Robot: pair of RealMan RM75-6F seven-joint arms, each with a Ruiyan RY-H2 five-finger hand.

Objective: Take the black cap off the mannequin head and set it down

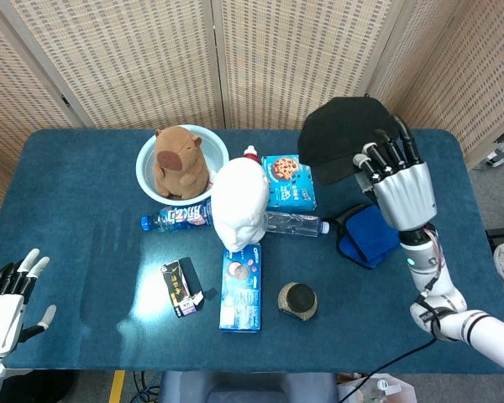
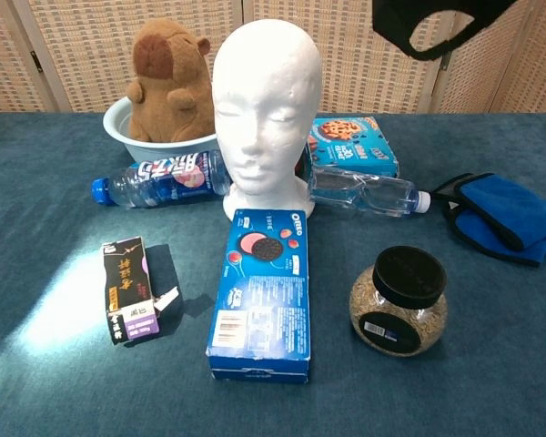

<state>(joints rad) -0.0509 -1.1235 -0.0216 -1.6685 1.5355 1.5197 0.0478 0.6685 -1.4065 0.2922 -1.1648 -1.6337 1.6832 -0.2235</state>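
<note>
The black cap (image 1: 340, 134) hangs in the air at the right rear of the table, held by my right hand (image 1: 395, 180), whose fingers grip its rim. In the chest view the black cap (image 2: 432, 23) shows at the top edge, well above the table; the hand itself is out of that frame. The white mannequin head (image 1: 239, 206) stands bare at the table's middle, also seen as the mannequin head (image 2: 266, 114) in the chest view. My left hand (image 1: 13, 294) hovers open off the table's front left corner, fingers spread.
A white bowl (image 1: 149, 180) with a brown plush toy (image 1: 178, 161), a blue-labelled bottle (image 1: 175, 218), a clear bottle (image 1: 292, 222), a cookie box (image 1: 287, 180), an Oreo box (image 1: 242, 287), a small dark box (image 1: 181, 287), a jar (image 1: 298, 300) and a blue cloth (image 1: 368, 235) lie around the head.
</note>
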